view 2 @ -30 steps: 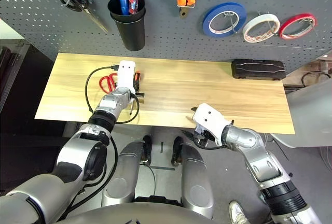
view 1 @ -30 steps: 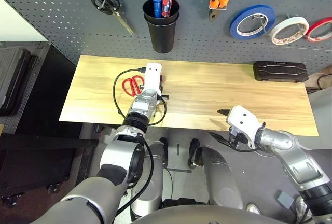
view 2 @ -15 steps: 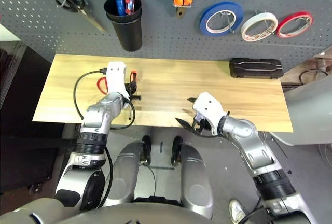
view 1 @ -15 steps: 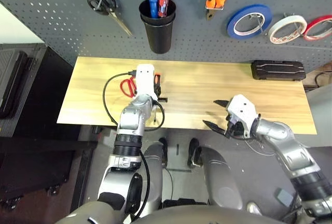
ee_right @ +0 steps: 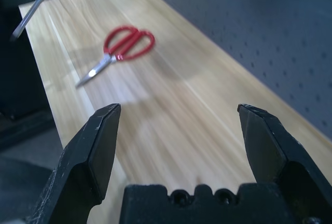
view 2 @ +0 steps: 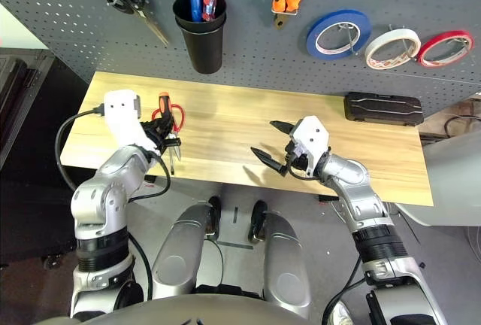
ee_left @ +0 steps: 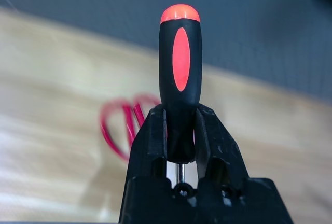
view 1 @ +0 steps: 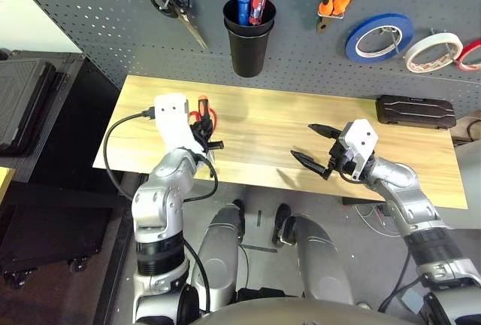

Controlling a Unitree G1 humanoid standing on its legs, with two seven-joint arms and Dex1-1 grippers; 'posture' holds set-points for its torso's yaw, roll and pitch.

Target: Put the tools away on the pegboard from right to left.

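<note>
Screwdriver [ee_left: 179, 73] upright; handle up, shaft down

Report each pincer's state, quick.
Left pincer: shut on the screwdriver.
Right pincer: open, holding nothing.

Scissors [ee_right: 122, 49] lie on the table [view 1: 301, 118] at nine o'clock; case [view 1: 415, 110] at three; pegboard [view 1: 113, 9] behind at twelve.

Bright even light, soft shadows, blurred wrist backgrounds
</note>
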